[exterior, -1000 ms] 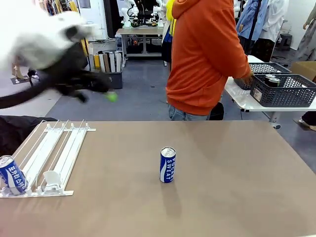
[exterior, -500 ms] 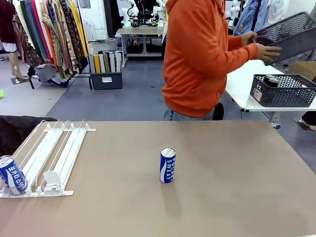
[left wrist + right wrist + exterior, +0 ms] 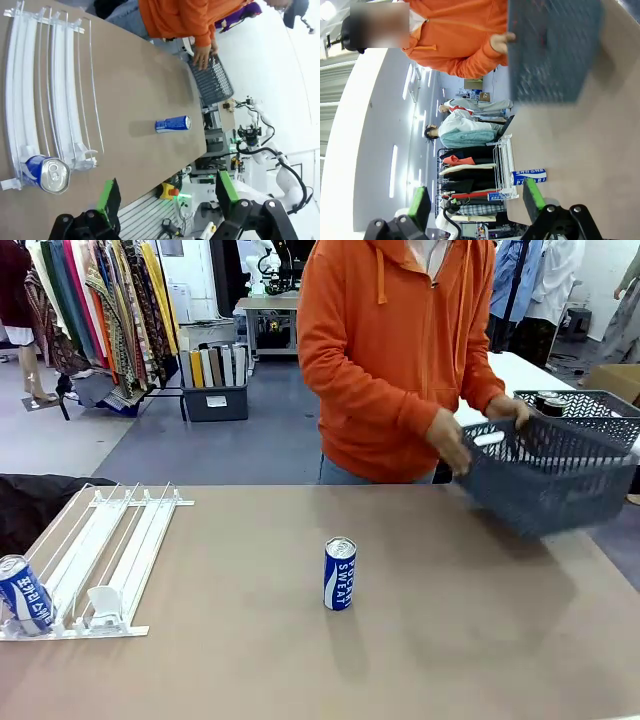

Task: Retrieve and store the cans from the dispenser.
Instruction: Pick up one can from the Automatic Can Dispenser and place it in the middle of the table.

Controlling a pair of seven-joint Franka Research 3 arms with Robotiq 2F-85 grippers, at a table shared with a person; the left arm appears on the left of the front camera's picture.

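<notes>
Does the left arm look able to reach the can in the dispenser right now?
Probably yes: the left claw is open, and nothing covers the can at the stop end of the dispenser.

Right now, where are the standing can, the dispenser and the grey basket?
standing can (image 3: 340,578): front view, middle of its blue label.
dispenser (image 3: 130,555): front view, on a white rail, midway along.
grey basket (image 3: 545,480): front view, on its near lattice wall.
</notes>
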